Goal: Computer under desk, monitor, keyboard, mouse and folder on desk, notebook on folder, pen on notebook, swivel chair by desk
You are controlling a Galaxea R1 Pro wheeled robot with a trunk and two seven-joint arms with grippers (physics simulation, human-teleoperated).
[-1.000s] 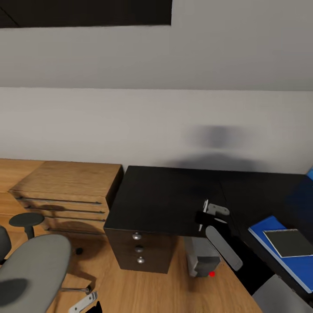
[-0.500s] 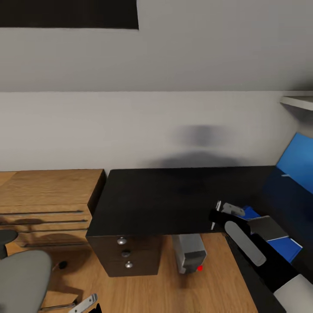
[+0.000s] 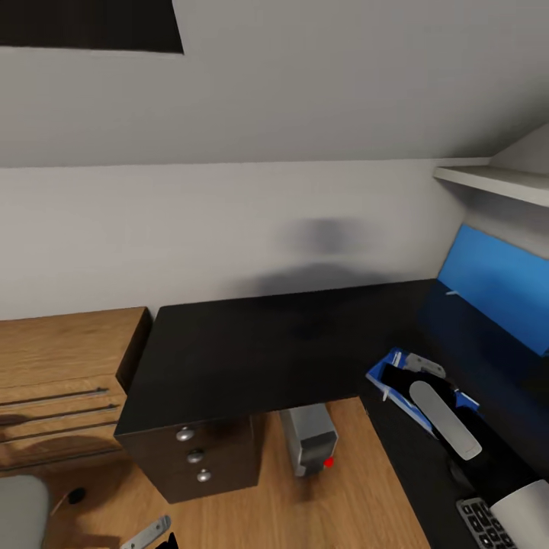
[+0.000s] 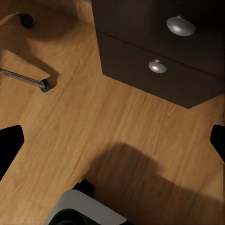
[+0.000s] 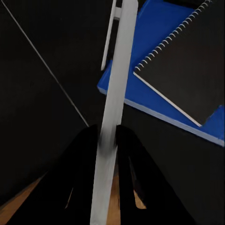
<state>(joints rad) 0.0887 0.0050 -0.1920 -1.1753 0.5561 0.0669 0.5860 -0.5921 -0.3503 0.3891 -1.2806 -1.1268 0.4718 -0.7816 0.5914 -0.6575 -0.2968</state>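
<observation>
- glossy black desk [image 3: 252, 351] top runs from the wall to its front edge, bare to the left of the right gripper [image 5: 108, 140].
- the right gripper, seen from its wrist, is clamped on the pen [image 5: 114, 112], a thin pale stick running out along its dark fingers; in the head view the pen's tip [image 3: 388, 394] shows just by the folder's near corner.
- just beyond the fingers lies the blue folder [image 5: 159, 101] flat on the desk, with the notebook [image 5: 187, 65] stacked on it, spiral edge toward the pen.
- below the gripper, under the desk's inner corner, stands the light-grey computer [image 3: 309, 438] on the wooden floor [image 3: 358, 488].
- behind the arm a corner of the keyboard [image 3: 479, 520] shows at the desk's near edge; a bright blue monitor [image 3: 496, 282] screen stands beyond the gripper by the side wall.
- the left gripper [image 4: 112, 140] hangs over bare floor, its dark fingertips wide apart, near the black drawers [image 4: 159, 61] with silver knobs; a chrome leg of the swivel chair [image 4: 23, 78] lies off to one side.
- a light wooden chest [image 3: 61, 381] flanks the desk's far left end.
</observation>
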